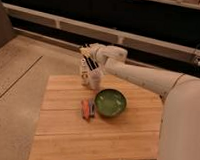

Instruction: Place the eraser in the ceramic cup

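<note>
My gripper hangs at the back of the wooden table, well above the small cream-white ceramic cup. Its fingers point mostly sideways and hold a dark oblong piece, the eraser, whose lower end is above the cup's rim. The cup stands upright near the table's back edge, left of the middle.
A slim white bottle-like thing stands right beside the cup on its left. A wide green bowl sits in front of the cup, with an orange-red and grey oblong item to its left. The wooden table ends at a floor drop on the left.
</note>
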### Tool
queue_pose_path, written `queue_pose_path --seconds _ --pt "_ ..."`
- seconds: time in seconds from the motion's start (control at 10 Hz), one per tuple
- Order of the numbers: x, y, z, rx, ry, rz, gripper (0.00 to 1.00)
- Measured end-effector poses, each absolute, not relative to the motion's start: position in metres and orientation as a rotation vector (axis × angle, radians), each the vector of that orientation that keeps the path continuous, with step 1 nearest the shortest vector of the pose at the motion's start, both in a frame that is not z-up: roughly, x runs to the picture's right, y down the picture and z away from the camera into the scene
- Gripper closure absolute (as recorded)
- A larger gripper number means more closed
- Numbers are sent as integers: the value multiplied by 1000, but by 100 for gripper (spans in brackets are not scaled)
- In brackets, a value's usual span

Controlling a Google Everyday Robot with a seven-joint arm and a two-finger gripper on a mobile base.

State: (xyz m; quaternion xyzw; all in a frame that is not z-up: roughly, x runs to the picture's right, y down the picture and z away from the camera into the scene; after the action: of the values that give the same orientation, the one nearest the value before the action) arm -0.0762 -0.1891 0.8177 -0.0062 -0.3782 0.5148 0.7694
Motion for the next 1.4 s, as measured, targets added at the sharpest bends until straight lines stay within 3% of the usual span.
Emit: queue_pose_path --seconds 1.2,1.3,1.4 --pt "-63 -162 849 -66 -851 1059 100" --pt "-65 -163 850 -73 -861 1049 96" --pt "-68 -163 852 -82 -874 1035 85"
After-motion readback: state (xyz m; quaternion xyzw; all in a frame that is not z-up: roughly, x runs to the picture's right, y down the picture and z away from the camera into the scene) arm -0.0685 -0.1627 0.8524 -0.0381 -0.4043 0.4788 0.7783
